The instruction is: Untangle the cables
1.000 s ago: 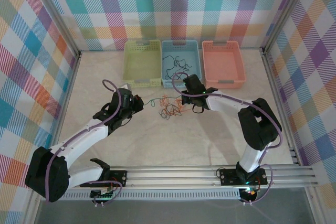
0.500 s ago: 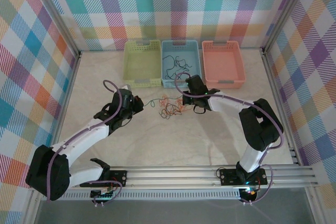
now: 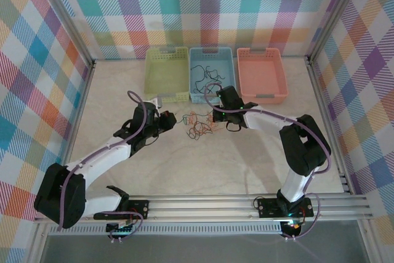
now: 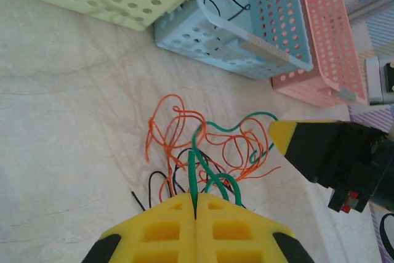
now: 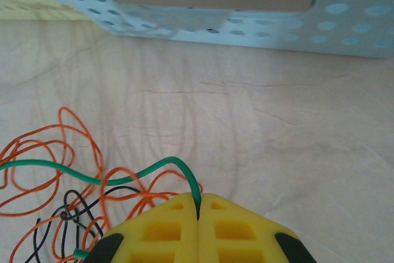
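The cables (image 3: 198, 125), centre frame: orange, black and green strands. Upper centre, left to right: yellow-green basket (image 3: 149, 75), light blue basket (image 3: 200, 98), salmon-pink basket (image 3: 261, 75). Enclosure walls (image 3: 209, 10): multicolour plaid. Table (image 3: 203, 164): cream, faintly veined. Left gripper (image 4: 195, 200) and right gripper (image 5: 198, 200): yellow fingers, black bodies.

Seen from above, the left hand (image 3: 173, 119) now sits farther right on the bench (image 3: 184, 167), closer to the tangle of cables (image 3: 198, 125) and to the right hand (image 3: 213, 116), so the gap between the two hands is narrower. The left forearm and elbow sit farther right too. The green wire (image 4: 192, 177) pinched by both hands lies slacker, and the tangle looks more bunched.
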Motion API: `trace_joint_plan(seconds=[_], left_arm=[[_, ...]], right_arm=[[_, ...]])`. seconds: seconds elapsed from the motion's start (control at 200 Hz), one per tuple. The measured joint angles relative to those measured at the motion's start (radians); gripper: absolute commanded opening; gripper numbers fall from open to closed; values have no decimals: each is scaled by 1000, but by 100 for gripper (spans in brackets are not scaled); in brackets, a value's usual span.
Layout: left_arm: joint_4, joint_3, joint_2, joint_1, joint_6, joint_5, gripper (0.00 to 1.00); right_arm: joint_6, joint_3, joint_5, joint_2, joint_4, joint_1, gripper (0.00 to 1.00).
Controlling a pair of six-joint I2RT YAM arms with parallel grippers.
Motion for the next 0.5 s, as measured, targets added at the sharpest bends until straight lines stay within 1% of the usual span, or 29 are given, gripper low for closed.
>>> trace_joint_plan(seconds=[0.12, 0.17, 0.195, 0.23, 0.305, 0.36, 0.41, 0.5], left_arm=[[18, 1, 16, -18, 16, 34, 0], [24, 2, 22, -26, 25, 47, 0], [26, 2, 23, -28, 28, 55, 0], [29, 2, 24, -32, 32, 64, 0], [43, 2, 24, -41, 39, 81, 0], [53, 3, 24, -49, 46, 91, 0], [57, 3, 24, -54, 51, 98, 0], [55, 3, 23, -58, 54, 98, 0]], right_arm=[[-17, -3, -19, 0, 5, 2, 0], [-18, -3, -19, 0, 8, 2, 4], [-18, -3, -18, 0, 7, 2, 7], [-18, -3, -18, 0, 7, 2, 14], [-23, -9, -18, -1, 23, 2, 37], [-27, -30, -15, -13, 47, 2, 48], [-27, -61, -12, -36, 68, 2, 53], [-40, -140, -3, -105, 129, 3, 55]])
